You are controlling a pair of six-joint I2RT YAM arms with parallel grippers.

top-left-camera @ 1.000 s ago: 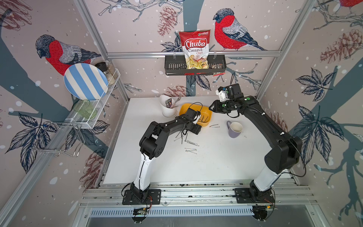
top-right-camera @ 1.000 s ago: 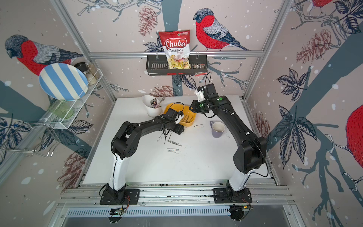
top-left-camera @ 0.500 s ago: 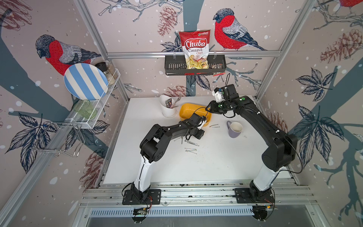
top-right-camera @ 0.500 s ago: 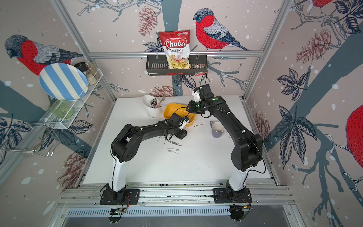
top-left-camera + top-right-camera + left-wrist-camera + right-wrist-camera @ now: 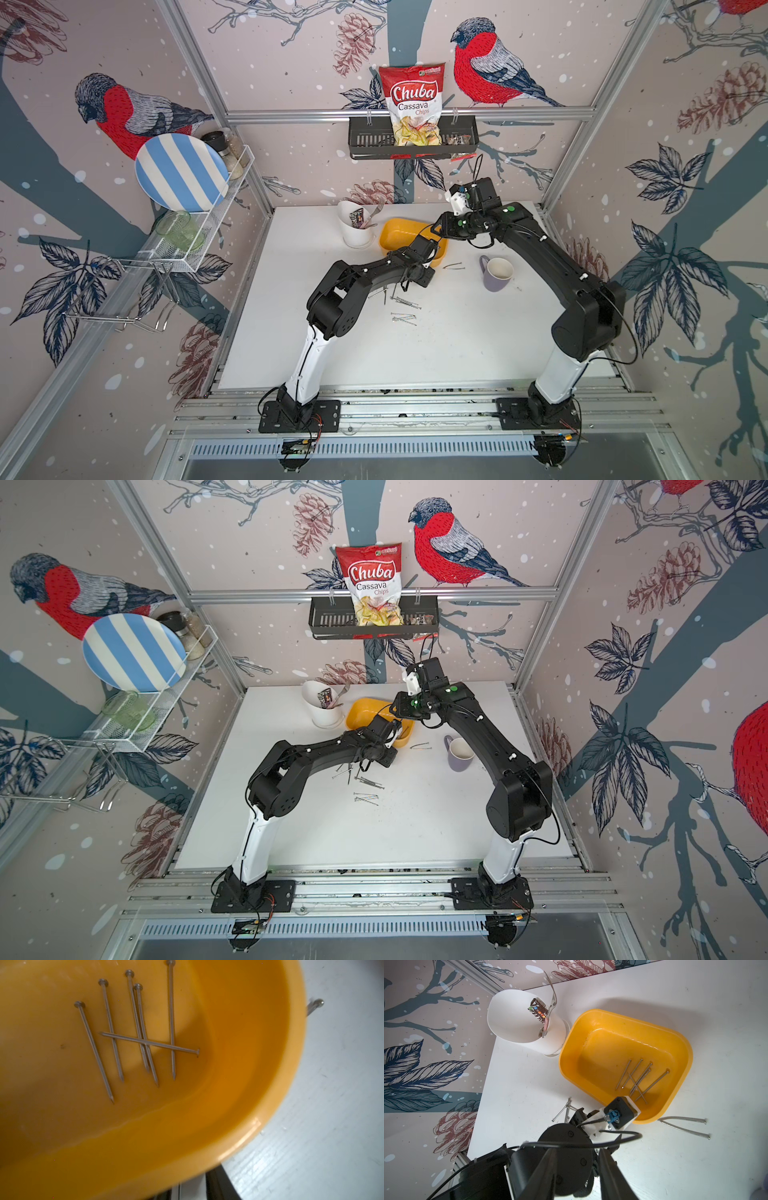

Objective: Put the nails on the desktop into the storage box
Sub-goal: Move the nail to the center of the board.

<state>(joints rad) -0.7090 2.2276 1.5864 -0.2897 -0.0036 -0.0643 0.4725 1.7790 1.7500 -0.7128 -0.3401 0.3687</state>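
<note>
Nails (image 5: pixel 405 305) are lying in a loose scatter on the desk (image 5: pixel 457 353), left of centre and near of the box (image 5: pixel 399 230). Just over the scatter's far end the left gripper (image 5: pixel 420 277) is hovering; a second ago it was hanging above the box, and it is now edging slightly right. Its fingers are under the wrist, slightly apart and closing. Six more nails (image 5: pixel 141 1043) are resting on the box floor, so a drop is looking finished and another pick is likely starting. A pair (image 5: pixel 453 266) is waiting just right of the box. Farther right, the right gripper (image 5: pixel 437 227) is holding still over the box's far right corner, fingers (image 5: pixel 609 1169) spread and holding nothing.
</note>
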